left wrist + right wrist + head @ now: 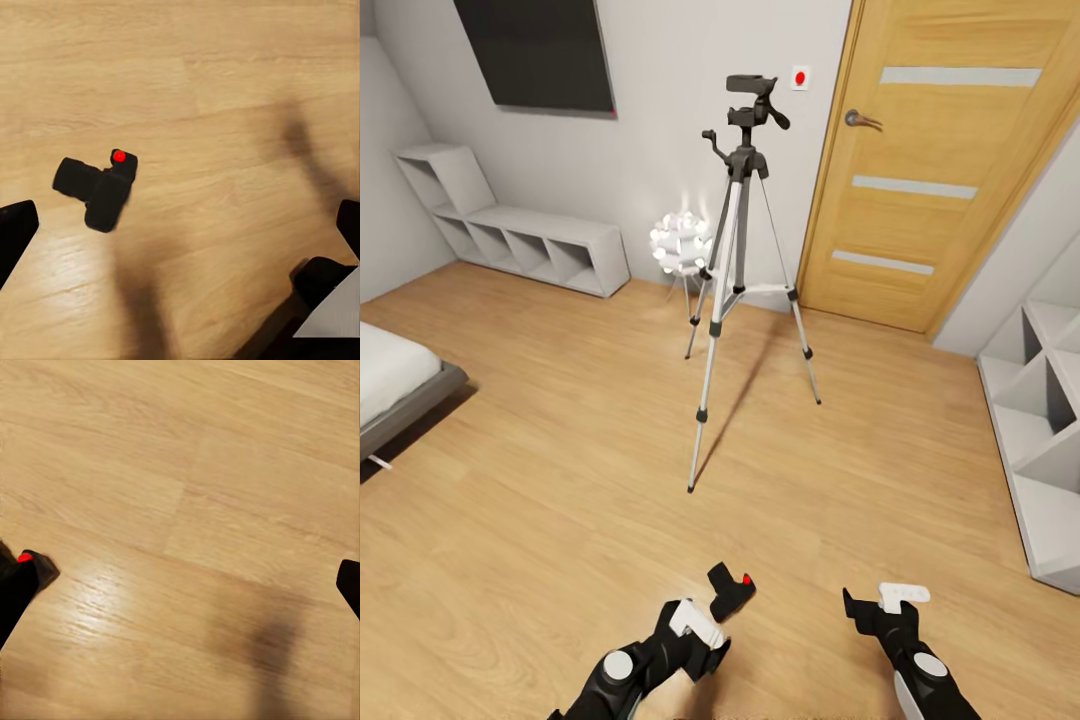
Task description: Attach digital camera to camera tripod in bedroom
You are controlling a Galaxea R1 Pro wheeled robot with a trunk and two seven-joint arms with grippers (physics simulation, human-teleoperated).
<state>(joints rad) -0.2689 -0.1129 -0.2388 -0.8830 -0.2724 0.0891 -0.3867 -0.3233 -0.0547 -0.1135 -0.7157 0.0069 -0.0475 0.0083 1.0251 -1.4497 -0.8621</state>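
The digital camera [100, 189] is small, matte black, with a stubby lens barrel and a round red button on top. It lies on the light wood floor [540, 480], just beyond the left hand [700, 625], at 6 o'clock from the camera tripod [740, 270]. Both the left hand and the right hand [880, 605] are spread and hold nothing.

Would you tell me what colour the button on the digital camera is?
Red, clearest in the left wrist view: digital camera.

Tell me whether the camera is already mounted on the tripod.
No: the digital camera lies on the wood floor, and the camera tripod head is bare.
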